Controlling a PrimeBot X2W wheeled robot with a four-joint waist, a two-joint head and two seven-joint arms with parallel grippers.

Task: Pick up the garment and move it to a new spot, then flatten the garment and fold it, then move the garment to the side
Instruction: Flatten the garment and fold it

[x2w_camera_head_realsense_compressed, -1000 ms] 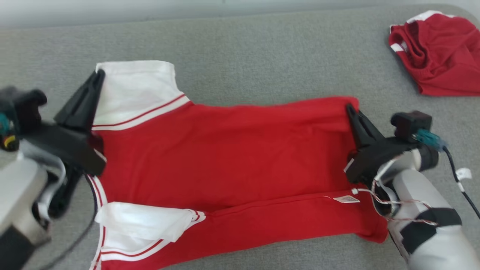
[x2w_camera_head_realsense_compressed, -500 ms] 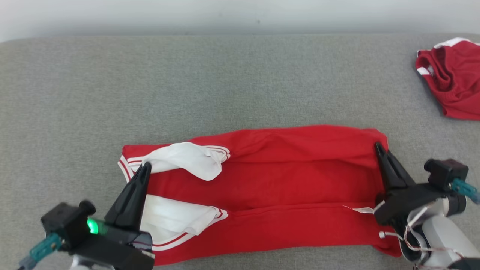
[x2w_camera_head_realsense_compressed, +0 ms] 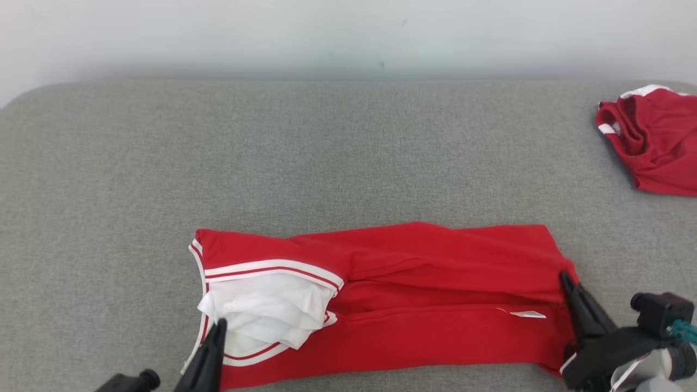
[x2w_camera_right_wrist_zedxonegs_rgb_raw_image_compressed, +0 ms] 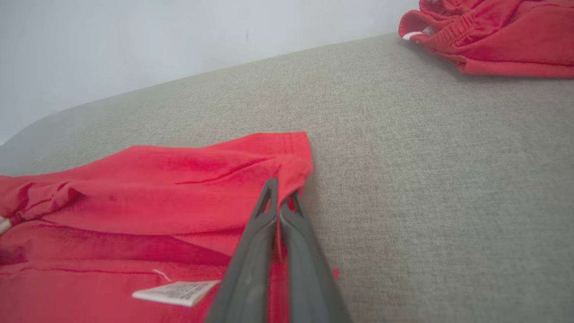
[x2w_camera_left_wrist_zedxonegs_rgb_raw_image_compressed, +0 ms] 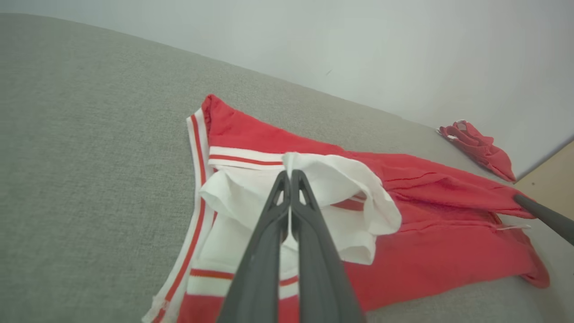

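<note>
Here's the red jersey with white sleeves and striped trim [x2w_camera_head_realsense_compressed: 435, 310], lying as a long band along the near edge of the grey fabric-covered table [x2w_camera_head_realsense_compressed: 326, 152], from left of the middle to right of it. By the look of it the relocating and flattening are done and a lengthwise fold is in: the far side is doubled over the near side, with a seam line running down the band.

The left claw [x2w_camera_head_realsense_compressed: 219, 325] is closed, pinching white sleeve cloth at the collar end. The right claw [x2w_camera_head_realsense_compressed: 566, 279] is closed too, its tips nipping the red hem corner at the other end.

It isn't neat yet. The white sleeves bunch up in a rumpled heap at the left end, ridges wrinkle the red body, and a small white label [x2w_camera_head_realsense_compressed: 525, 314] pokes out near the hem. I'd judge a crosswise fold and the move to the side are yet to come. A crumpled red garment [x2w_camera_head_realsense_compressed: 653, 147] sits well apart, at the far right corner.
</note>
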